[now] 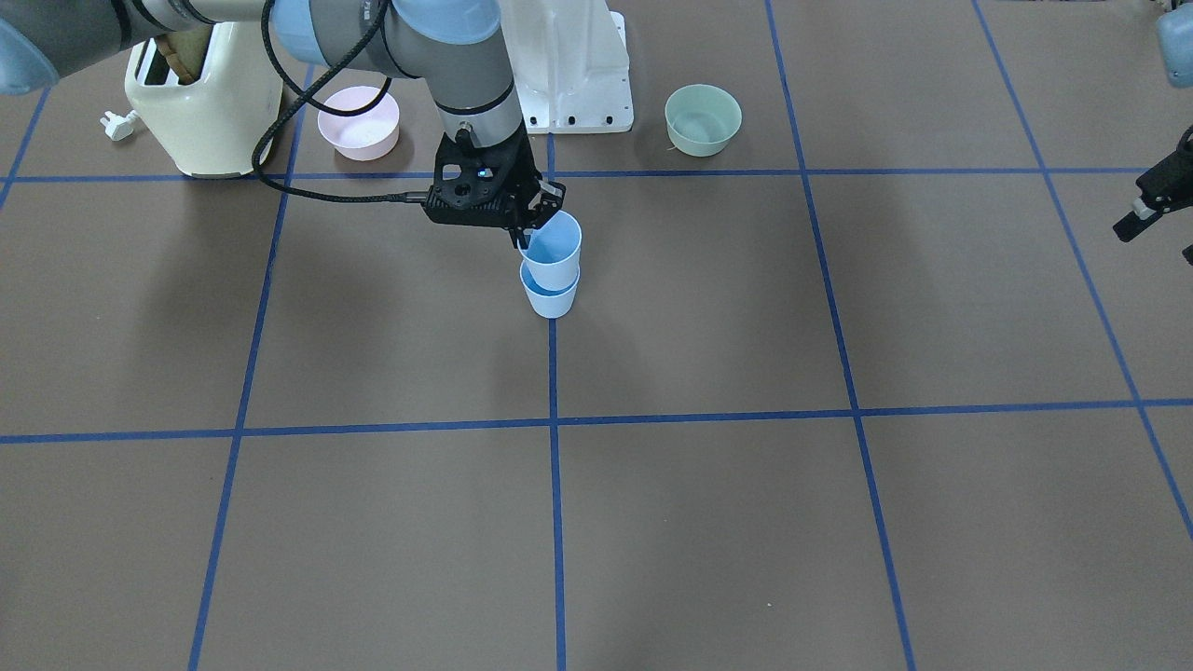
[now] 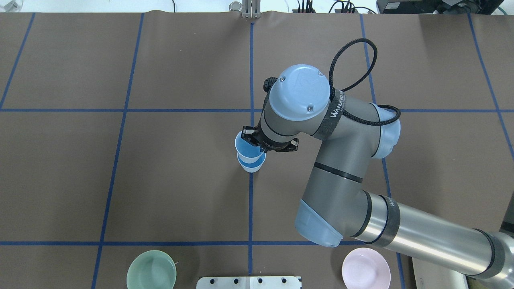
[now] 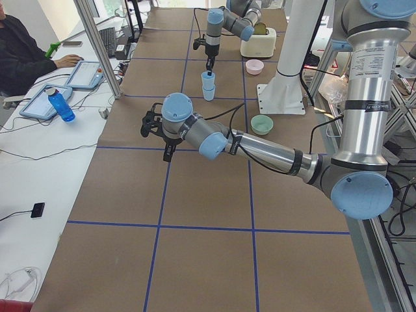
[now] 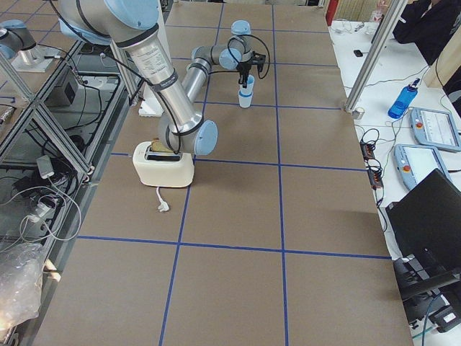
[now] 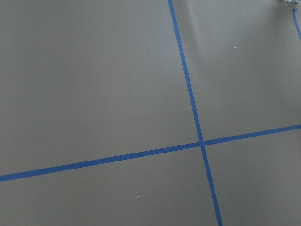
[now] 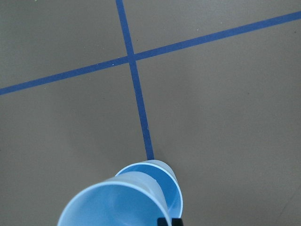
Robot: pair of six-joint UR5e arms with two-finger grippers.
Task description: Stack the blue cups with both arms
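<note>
Two pale blue cups are at the table's centre. The lower blue cup (image 1: pixel 550 298) stands upright on the blue tape line. My right gripper (image 1: pixel 527 238) is shut on the rim of the upper blue cup (image 1: pixel 556 244) and holds it slightly tilted, with its base in the lower cup's mouth. The overhead view shows the upper cup (image 2: pixel 245 146) over the lower cup (image 2: pixel 252 165). The right wrist view shows both cups (image 6: pixel 117 202). My left gripper (image 1: pixel 1142 219) hangs far off to the side above bare table, partly cut off; it is open.
A pink bowl (image 1: pixel 359 121), a cream toaster (image 1: pixel 200 102), the white metal base (image 1: pixel 578 84) and a green bowl (image 1: pixel 703 118) stand along the robot's side of the table. An operator sits beyond the far edge in the exterior left view.
</note>
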